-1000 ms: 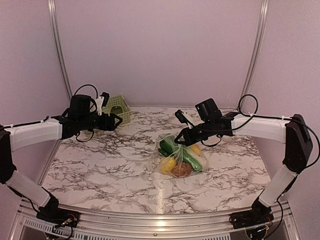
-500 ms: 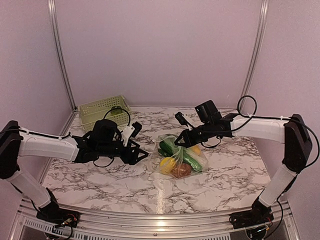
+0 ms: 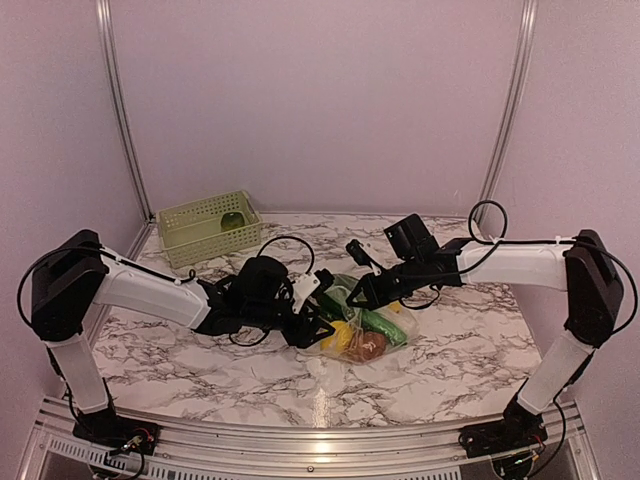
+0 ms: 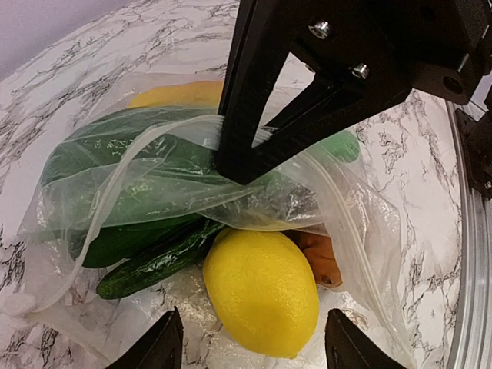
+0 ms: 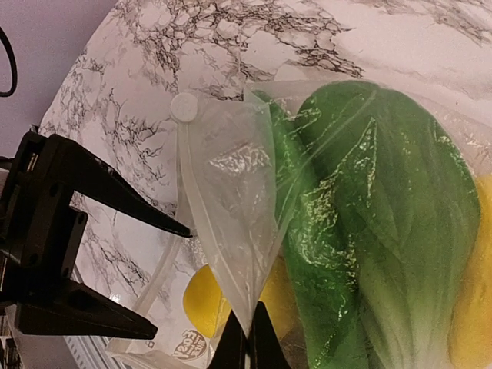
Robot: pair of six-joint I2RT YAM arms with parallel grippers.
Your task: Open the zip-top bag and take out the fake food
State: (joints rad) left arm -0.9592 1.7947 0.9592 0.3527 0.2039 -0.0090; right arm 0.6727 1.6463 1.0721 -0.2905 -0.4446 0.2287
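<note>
Where left pincer (image 4: 251,342) gapes, bag (image 4: 154,177) just ahead

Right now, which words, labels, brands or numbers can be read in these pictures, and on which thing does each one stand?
No text can be read in any view.
On the zip-top bag: one small round printed mark, low in the right wrist view, too small and blurred to read.
On the fake food, the basket and the table: no writing visible.
</note>
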